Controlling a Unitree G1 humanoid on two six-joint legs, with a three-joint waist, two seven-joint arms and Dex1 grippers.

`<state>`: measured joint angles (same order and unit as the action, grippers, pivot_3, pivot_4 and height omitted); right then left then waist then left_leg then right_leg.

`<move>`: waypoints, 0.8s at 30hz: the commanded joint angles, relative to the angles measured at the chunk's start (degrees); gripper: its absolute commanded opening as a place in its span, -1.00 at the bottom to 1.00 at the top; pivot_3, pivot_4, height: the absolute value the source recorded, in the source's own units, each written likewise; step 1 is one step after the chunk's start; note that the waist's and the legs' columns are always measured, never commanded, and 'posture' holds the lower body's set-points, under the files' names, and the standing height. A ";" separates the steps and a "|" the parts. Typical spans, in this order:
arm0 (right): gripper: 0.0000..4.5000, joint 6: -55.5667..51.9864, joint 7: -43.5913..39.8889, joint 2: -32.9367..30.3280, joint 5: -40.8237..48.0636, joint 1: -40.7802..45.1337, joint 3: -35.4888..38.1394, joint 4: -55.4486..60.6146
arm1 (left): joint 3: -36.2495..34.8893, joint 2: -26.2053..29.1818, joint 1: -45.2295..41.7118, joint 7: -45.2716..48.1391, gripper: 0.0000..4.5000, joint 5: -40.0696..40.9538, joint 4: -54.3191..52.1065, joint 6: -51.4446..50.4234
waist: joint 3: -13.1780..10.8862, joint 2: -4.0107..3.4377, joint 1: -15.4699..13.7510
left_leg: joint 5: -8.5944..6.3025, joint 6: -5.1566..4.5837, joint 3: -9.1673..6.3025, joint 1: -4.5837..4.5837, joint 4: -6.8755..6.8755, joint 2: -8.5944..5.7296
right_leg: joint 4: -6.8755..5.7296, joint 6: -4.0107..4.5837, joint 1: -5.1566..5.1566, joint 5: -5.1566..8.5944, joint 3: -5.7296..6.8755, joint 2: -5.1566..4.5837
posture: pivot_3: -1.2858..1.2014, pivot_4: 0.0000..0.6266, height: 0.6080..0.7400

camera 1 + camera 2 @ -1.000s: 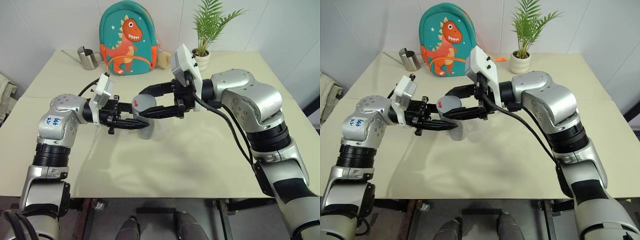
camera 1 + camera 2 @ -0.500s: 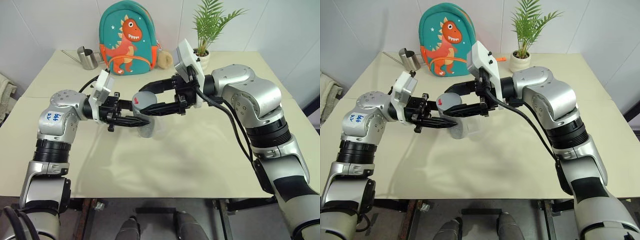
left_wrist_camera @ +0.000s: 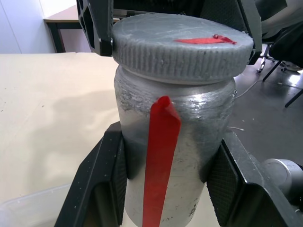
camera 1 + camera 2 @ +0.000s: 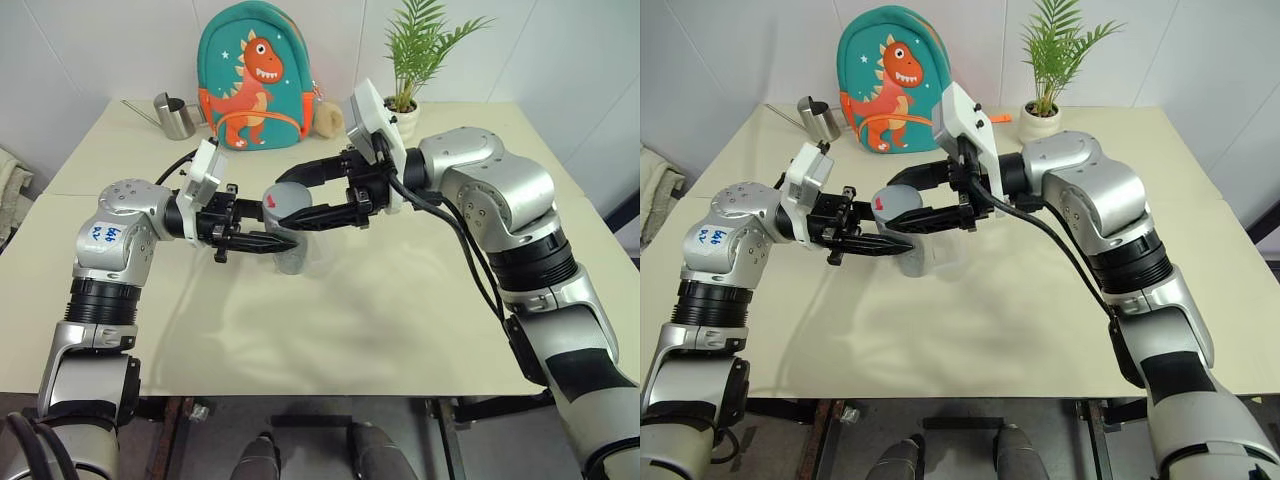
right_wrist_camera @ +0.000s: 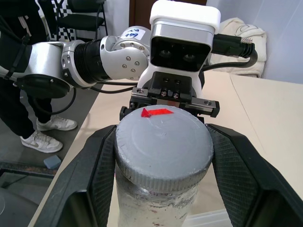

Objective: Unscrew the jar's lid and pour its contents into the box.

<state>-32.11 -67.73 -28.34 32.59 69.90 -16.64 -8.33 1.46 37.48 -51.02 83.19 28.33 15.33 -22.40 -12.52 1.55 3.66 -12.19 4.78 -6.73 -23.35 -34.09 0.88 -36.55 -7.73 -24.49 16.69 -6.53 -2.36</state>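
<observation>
While both claws grip the jar [image 4: 290, 225], backpack [image 4: 255, 75] stands behind.

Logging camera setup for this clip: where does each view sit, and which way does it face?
Left and right eye views: on the head, facing forward and down over both arms, the table and the backpack.
Left wrist view: looks along the left gripper, shut on the jar.
Right wrist view: looks along the right gripper, shut on the lid, facing the left arm.
Both wrist views share the jar and lid.

- My left gripper [image 4: 902, 243] clamps the jar [image 4: 912, 255] above the table [image 4: 990, 330].
- My right gripper [image 4: 902, 205] pinches the lid [image 4: 897, 204].
- Box [image 4: 948, 262] apparently just behind.
</observation>
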 commanded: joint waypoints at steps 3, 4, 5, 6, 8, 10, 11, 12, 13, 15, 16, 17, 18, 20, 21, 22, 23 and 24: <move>0.14 7.45 5.67 -3.34 -2.86 8.22 11.79 -4.93 | 7.56 0.31 5.45 8.33 -0.17 -2.41 -1.51 0.39 | 0.00 0.00 0.04 | 0.00 0.00 0.00 0.00 0.00 0.00 | 0.00 0.00 0.00 0.00 0.00 0.00 | 0.03 -0.52 1.00; 0.14 7.59 5.67 -3.38 -2.90 8.38 11.68 -5.22 | 7.60 0.25 5.48 8.30 -0.17 -2.51 -1.45 0.53 | 0.00 0.00 0.05 | 0.00 0.00 0.00 0.00 0.00 0.00 | 0.00 0.00 0.00 0.00 0.00 0.00 | 0.03 -0.52 1.00; 0.14 7.77 5.71 -3.42 -2.97 8.54 11.60 -5.51 | 7.79 0.27 5.57 8.35 -0.17 -2.76 -1.38 0.76 | 0.00 0.00 0.05 | 0.00 0.00 -0.01 0.00 0.00 0.00 | 0.00 0.00 0.00 0.00 0.00 0.00 | 0.03 -0.52 1.00; 0.14 7.89 5.72 -3.45 -3.03 8.65 11.55 -5.70 | 7.94 0.30 5.63 8.40 -0.17 -2.93 -1.32 0.92 | 0.00 0.00 0.05 | 0.00 0.00 0.00 0.00 0.00 0.00 | -0.01 0.00 0.00 0.00 0.00 0.00 | 0.03 -0.52 1.00; 0.14 8.13 5.79 -3.50 -3.07 8.96 11.58 -6.17 | 8.21 0.28 5.94 8.57 -0.17 -3.17 -1.34 1.35 | 0.00 0.00 0.06 | 0.00 0.00 0.00 0.00 0.00 0.00 | -0.01 0.00 0.00 0.00 0.00 0.00 | 0.03 -0.52 1.00; 0.14 8.39 6.05 -3.57 -3.14 9.30 11.62 -6.65 | 8.04 0.05 5.99 8.34 -0.17 -2.99 -1.42 1.35 | 0.00 0.00 0.08 | 0.00 0.00 0.00 0.00 0.00 0.00 | -0.01 0.00 0.00 0.00 0.00 0.00 | 0.03 -0.52 1.00; 0.14 8.41 6.08 -3.61 -3.09 9.36 11.65 -6.75 | 7.91 -0.10 5.89 8.18 -0.17 -2.79 -1.49 1.21 | 0.00 0.00 0.10 | 0.00 0.00 0.00 0.00 0.00 0.00 | -0.01 0.00 0.00 0.00 0.00 0.00 | 0.03 -0.52 1.00; 0.14 8.41 6.08 -3.64 -3.07 9.34 11.64 -6.74 | 7.70 -0.30 5.71 7.91 -0.17 -2.56 -1.52 1.01 | 0.00 0.00 0.12 | 0.00 0.00 0.00 0.00 0.00 0.00 | -0.01 0.00 0.00 0.00 0.00 0.00 | 0.03 -0.52 1.00; 0.14 8.40 6.12 -3.66 -3.05 9.31 11.67 -6.76 | 7.62 -0.37 5.55 7.80 -0.17 -2.50 -1.51 0.95 | 0.00 0.00 0.14 | 0.00 0.00 0.00 0.00 0.00 0.00 | -0.01 0.00 0.00 0.00 0.00 0.00 | 0.03 -0.52 1.00; 0.14 8.55 6.35 -3.64 -3.10 9.35 11.79 -6.88 | 7.67 -0.37 5.33 7.81 -0.17 -2.88 -1.27 1.37 | 0.00 0.00 0.19 | 0.00 0.00 0.00 0.00 0.00 0.00 | -0.01 0.00 0.00 0.00 0.00 0.00 | 0.03 -0.52 1.00; 0.14 8.55 6.46 -3.64 -3.08 9.38 11.88 -6.91 | 7.69 -0.36 5.27 7.81 -0.17 -3.05 -1.15 1.54 | 0.00 0.00 0.24 | 0.00 0.00 0.00 0.00 0.00 0.00 | -0.02 0.00 0.00 0.00 0.00 0.00 | 0.03 -0.52 1.00; 0.14 8.56 6.58 -3.65 -3.06 9.42 11.97 -6.99 | 7.75 -0.35 5.24 7.86 -0.17 -3.20 -1.10 1.71 | 0.00 0.00 0.30 | 0.00 0.00 0.00 0.00 0.00 0.00 | -0.02 0.00 0.00 0.00 0.00 0.00 | 0.03 -0.52 1.00; 0.14 8.56 6.64 -3.66 -3.05 9.45 12.03 -7.03 | 7.79 -0.35 5.23 7.88 -0.17 -3.27 -1.09 1.80 | 0.00 0.00 0.36 | 0.00 0.00 0.00 0.00 0.00 0.00 | -0.02 0.00 0.00 0.00 0.00 0.00 | 0.03 -0.52 1.00; 0.14 8.61 6.57 -3.76 -3.03 9.58 12.10 -7.16 | 8.03 -0.21 5.39 8.09 -0.17 -3.47 -1.11 1.96 | 0.00 0.00 0.51 | 0.00 0.00 0.00 0.00 0.00 0.00 | -0.02 0.00 0.00 0.00 0.00 0.00 | 0.03 -0.52 1.00; 0.14 8.63 6.52 -3.85 -2.97 9.81 12.22 -7.35 | 8.09 -0.23 5.56 8.11 -0.17 -3.45 -1.12 1.90 | 0.00 0.00 0.62 | 0.00 0.00 0.00 0.00 0.00 0.00 | -0.02 0.00 0.00 0.00 0.00 0.00 | 0.03 -0.52 1.00; 0.14 8.65 6.50 -3.91 -2.92 9.98 12.31 -7.48 | 8.12 -0.25 5.68 8.11 -0.17 -3.43 -1.12 1.86 | 0.00 0.00 0.73 | 0.00 0.00 0.00 0.00 0.00 0.00 | -0.02 0.00 0.00 0.00 0.00 0.00 | 0.03 -0.52 1.00; 0.14 8.72 6.45 -3.99 -2.92 10.04 12.36 -7.58 | 8.17 -0.28 5.81 8.13 -0.17 -3.41 -1.22 1.86 | 0.00 0.00 0.88 | 0.00 0.00 0.00 0.00 0.00 0.00 | -0.03 0.00 0.00 0.00 0.00 0.00 | 0.03 -0.52 1.00; 0.14 8.79 6.49 -4.04 -3.01 10.06 12.35 -7.62 | 8.09 -0.43 5.85 7.91 -0.17 -3.38 -1.23 1.90 | 0.00 0.00 1.00 | 0.00 0.00 0.00 0.00 -0.01 0.00 | -0.03 0.00 0.00 0.00 0.00 0.00 | 0.03 -0.52 1.00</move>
<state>-30.15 -68.67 -28.23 32.30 71.34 -17.87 -11.09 1.24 37.15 -50.99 83.12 27.77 16.33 -20.89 -12.52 1.55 4.65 -12.19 4.78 -6.73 -23.35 -34.10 0.88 -36.59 -7.74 -24.49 16.69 -6.53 -2.37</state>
